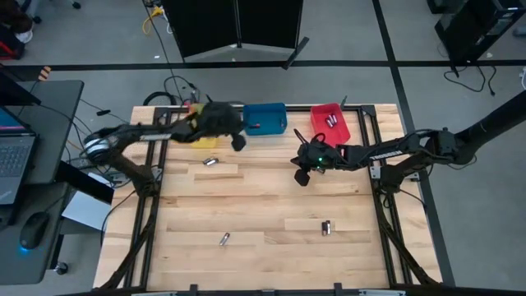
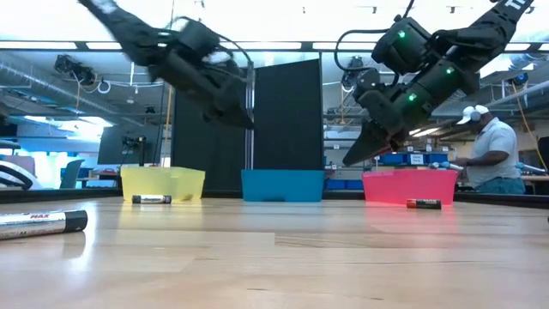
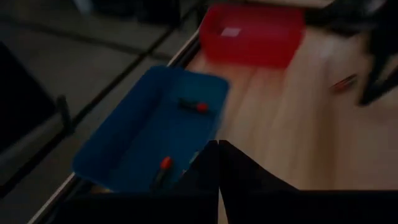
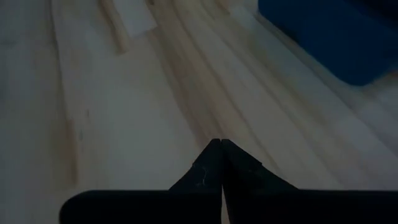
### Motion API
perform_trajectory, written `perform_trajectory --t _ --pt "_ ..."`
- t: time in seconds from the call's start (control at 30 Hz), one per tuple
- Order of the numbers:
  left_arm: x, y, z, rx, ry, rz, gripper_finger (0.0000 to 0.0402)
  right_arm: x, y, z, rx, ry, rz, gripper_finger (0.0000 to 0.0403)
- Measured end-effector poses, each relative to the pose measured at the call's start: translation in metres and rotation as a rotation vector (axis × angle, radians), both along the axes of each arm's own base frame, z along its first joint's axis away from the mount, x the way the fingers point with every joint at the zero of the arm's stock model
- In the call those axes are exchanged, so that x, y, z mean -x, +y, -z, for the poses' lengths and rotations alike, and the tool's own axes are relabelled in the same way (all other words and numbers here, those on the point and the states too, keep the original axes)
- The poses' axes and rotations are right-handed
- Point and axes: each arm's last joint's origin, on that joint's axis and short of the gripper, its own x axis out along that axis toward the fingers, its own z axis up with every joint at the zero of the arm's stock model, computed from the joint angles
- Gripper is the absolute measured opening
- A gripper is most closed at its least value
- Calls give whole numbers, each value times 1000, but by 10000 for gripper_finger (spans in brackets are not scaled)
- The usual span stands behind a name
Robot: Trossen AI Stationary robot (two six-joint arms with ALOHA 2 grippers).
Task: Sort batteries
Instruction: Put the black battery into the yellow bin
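Both grippers pinched shut, holding nothing I can see: left gripper (image 1: 239, 142) raised beside the blue bin (image 1: 265, 117), right gripper (image 1: 302, 176) further from it. Loose batteries (image 1: 210, 162) lie on the worktop (image 1: 263, 247) below that bin. I'd reopen before descending.

Robotics lab: shelving (image 2: 412, 159), ceiling pipes (image 2: 51, 81) (person seated).

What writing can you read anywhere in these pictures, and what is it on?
"MAX": on the battery lying nearest the low camera, at the picture's left; the rest of its label is too blurred to read.
Labels on the other batteries on the table: too small to read.
White patch on the red bin: blurred, unreadable.
"TR…": the start of a name in white on the right arm.
Nothing else is legible.
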Motion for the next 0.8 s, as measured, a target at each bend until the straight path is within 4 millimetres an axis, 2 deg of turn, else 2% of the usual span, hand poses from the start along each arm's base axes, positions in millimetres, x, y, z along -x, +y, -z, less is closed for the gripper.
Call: perform_trajectory --t 0.17,0.37,0.6,0.8 --pt "27 -35 7 -69 -142 62 10 -1 5 0 -37 -11 -3 10" --pt "45 -59 23 -84 -239 114 10 -1 12 1 -83 -11 4 10" --pt "47 -65 36 31 -257 134 10 -10 24 -13 -111 67 2 11" --pt "45 -70 37 22 -246 215 10 -17 40 -28 -102 103 6 11"
